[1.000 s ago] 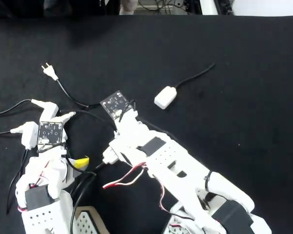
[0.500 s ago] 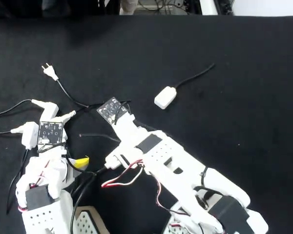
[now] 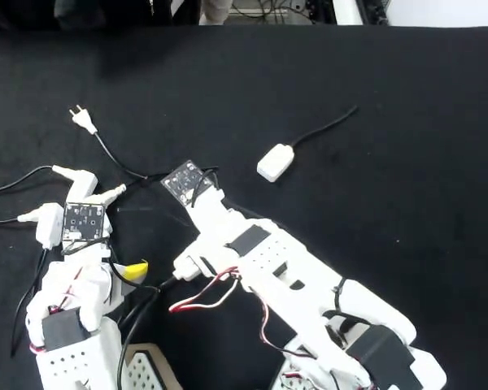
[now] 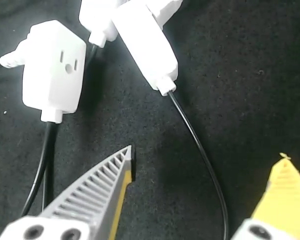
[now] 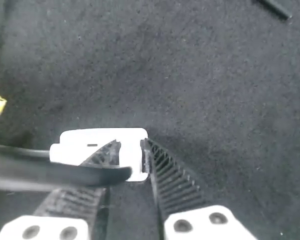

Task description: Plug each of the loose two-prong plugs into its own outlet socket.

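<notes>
In the right wrist view my right gripper (image 5: 130, 146) is shut on a white outlet socket, and the socket's black cable (image 5: 45, 172) runs off sideways over one finger. In the high view the right arm (image 3: 236, 244) reaches to the table's left middle. The left gripper (image 4: 205, 167) is open, its grey finger (image 4: 97, 192) and yellow finger (image 4: 282, 187) wide apart over bare cloth. Just beyond them lie a white outlet socket (image 4: 52, 70) and a white connector (image 4: 146, 45) with a cable. A loose two-prong plug (image 3: 83, 119) lies at the far left.
Another white socket (image 3: 275, 162) with its own cable lies right of centre. White sockets (image 3: 75, 177) and black cables (image 3: 118, 162) cluster in front of the left arm (image 3: 73, 309). The black table (image 3: 407, 122) is bare on the right side and at the back.
The right arm's wrist has shifted slightly left and toward the near edge. The black cable in front of it has been dragged and straightened. The left arm is still.
</notes>
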### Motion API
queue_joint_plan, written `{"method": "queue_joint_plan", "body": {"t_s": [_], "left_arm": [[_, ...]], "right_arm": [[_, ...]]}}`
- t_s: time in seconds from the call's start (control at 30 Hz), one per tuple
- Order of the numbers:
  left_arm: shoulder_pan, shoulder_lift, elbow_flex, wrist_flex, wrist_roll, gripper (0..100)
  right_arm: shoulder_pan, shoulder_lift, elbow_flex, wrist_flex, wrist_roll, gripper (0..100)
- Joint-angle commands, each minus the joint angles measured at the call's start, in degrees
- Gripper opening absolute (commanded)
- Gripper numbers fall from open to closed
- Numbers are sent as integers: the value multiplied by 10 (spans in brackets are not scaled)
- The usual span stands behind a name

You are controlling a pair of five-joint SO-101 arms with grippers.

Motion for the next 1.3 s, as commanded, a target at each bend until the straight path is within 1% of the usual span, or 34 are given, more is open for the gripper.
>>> {"method": "queue_joint_plan", "body": {"t_s": [0.0,0.1,0.17,0.23,0.3,0.37,0.43,0.6,0.77,0.87,0.97,1.03,1.17,1.27], "left_arm": [[-5,0,-2,-11,7,410],[-16,0,-6,-11,10,410],[-36,0,-2,-30,10,410],[-47,0,-2,-37,10,410],[-49,0,-2,-39,10,410],[-49,0,-2,-39,10,410],[-49,0,-1,-42,10,410],[-50,0,-1,-42,10,410],[-53,0,-3,-39,10,410],[-54,0,-6,-39,11,410],[-55,0,-7,-42,43,410],[-55,0,-16,-43,58,410],[-53,2,-44,-43,83,410],[-49,3,-79,-43,107,410]], "right_arm": [[16,3,-22,18,-2,154],[20,-7,-35,22,-10,303],[32,-12,-45,21,-7,382],[53,-17,-61,22,-18,434],[84,-29,-75,23,-38,453],[106,-57,-87,35,-40,452],[113,-95,-97,57,-44,452],[90,-213,-112,122,-45,452],[130,-325,-125,178,-36,452],[157,-360,-196,251,-37,440],[228,-338,-313,338,-55,364],[277,-293,-378,379,-72,309],[325,-157,-464,459,-77,244],[360,-70,-501,474,-77,218]]}}
